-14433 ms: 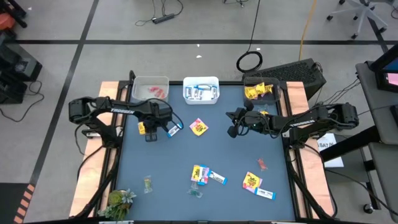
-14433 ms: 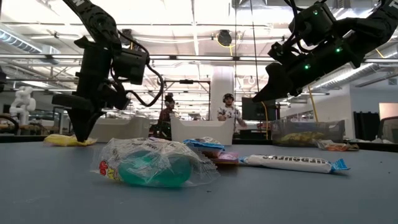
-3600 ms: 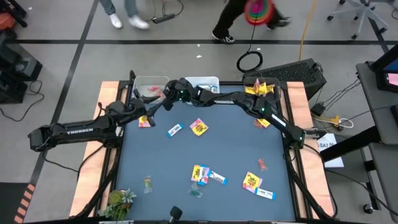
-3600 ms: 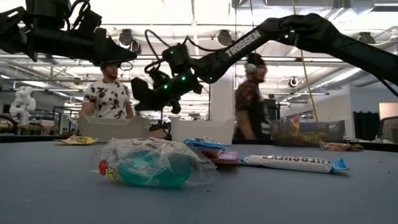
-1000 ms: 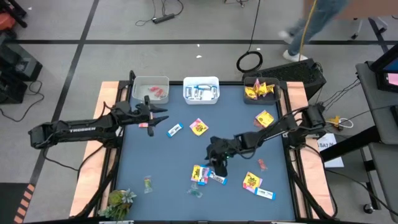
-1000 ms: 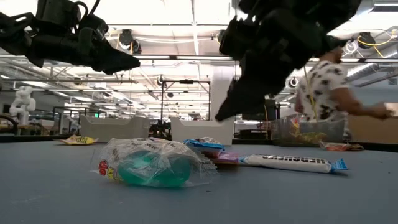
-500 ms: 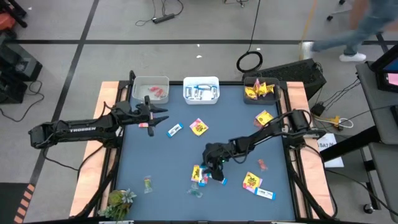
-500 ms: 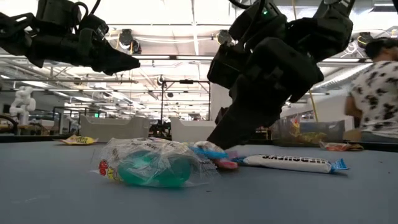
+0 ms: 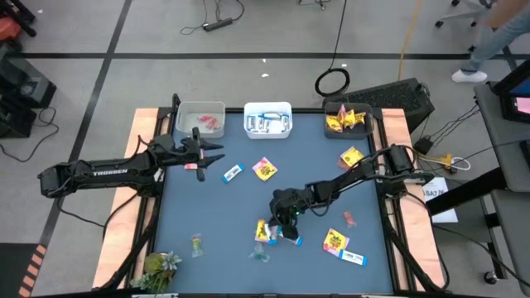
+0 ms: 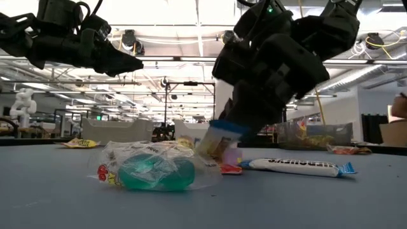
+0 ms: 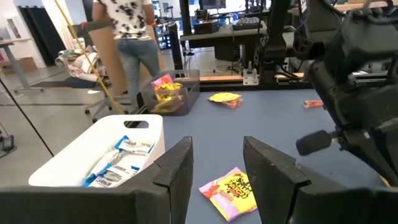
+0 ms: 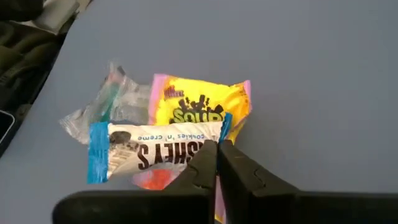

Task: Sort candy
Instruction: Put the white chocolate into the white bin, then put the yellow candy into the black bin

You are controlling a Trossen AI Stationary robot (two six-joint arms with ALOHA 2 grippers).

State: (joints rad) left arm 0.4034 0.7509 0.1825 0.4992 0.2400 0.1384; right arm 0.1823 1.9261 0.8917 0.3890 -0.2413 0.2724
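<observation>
My right gripper (image 9: pixel 282 227) is down at a cluster of candy near the table's front middle, shut on a blue-and-white bar wrapper (image 12: pixel 155 149). That bar lies over a yellow packet (image 12: pixel 199 102), with a clear-greenish sweet (image 12: pixel 115 102) beside it. My left gripper (image 9: pixel 217 151) hangs open and level at the far left, short of the bins, holding nothing. More candy is scattered about: a yellow packet (image 9: pixel 264 169), a blue-and-white bar (image 9: pixel 233 173) and a red piece (image 9: pixel 349 218). My right gripper pinches the bar wrapper between its two fingertips at a long edge near one end (image 12: pixel 208 142). The fingers come slanting down from the table's right side and lie across the bar. In the low view the bar (image 10: pixel 219 138) sits tilted, one blue end raised.
Three bins stand along the far edge: a clear one (image 9: pixel 200 118) with red pieces, a white one (image 9: pixel 267 118) with blue-and-white bars, a clear one (image 9: pixel 348 120) with yellow packets. A green leafy thing (image 9: pixel 159 266) lies at the near left corner. A long bar (image 10: pixel 299 166) lies close by.
My right gripper has sunk toward the candy cluster, moved a little toward the table's left, and taken hold of the blue-and-white bar. The bar, flat on the pile before, now stands tilted with one end raised. The clear-greenish sweet has been nudged slightly.
</observation>
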